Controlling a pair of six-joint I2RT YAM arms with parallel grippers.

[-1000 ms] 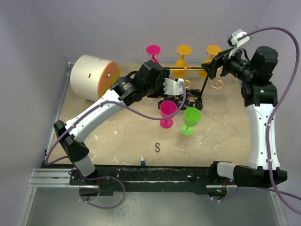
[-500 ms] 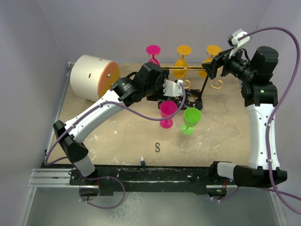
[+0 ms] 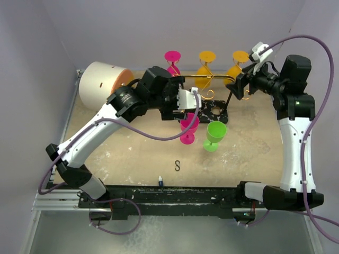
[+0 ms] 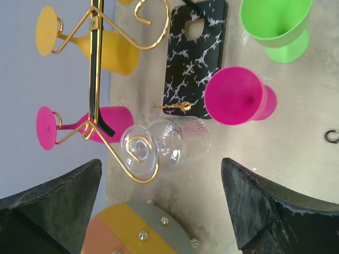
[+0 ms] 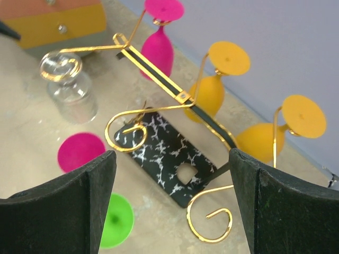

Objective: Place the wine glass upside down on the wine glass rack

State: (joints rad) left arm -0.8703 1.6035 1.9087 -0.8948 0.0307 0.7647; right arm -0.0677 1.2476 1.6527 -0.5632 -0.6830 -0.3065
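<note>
A: What is different with the left arm now?

B: It has pulled back and up from the wine glass rack (image 4: 193,53), and the left end effector (image 4: 161,160) has let go. Its two fingers stand wide apart and nothing is in them.

A: And the other one?

B: The right end effector (image 5: 170,153) is also released and empty. It hovers above the rack, and the black marbled base lies straight ahead of it.

A: Where is the wine glass?

B: The clear wine glass (image 4: 177,144) hangs just ahead of the left end effector, in the gap between the fingers, but it touches neither of them. It is upside down, with the bowl toward the desk (image 4: 296,132). Its foot sits in the spiral hook (image 4: 139,153) at the end of the gold wire. I cannot tell if the bowl's rim reaches the desk.

A: So is the task finished?

B: I judge that the placing is done, because the glass holds on the rack without help from the fingers. What is left is to draw the arm away without knocking the bowl. The pink glass (image 4: 235,96) and the green glass (image 4: 275,24) stand on the desk farther ahead.
</note>
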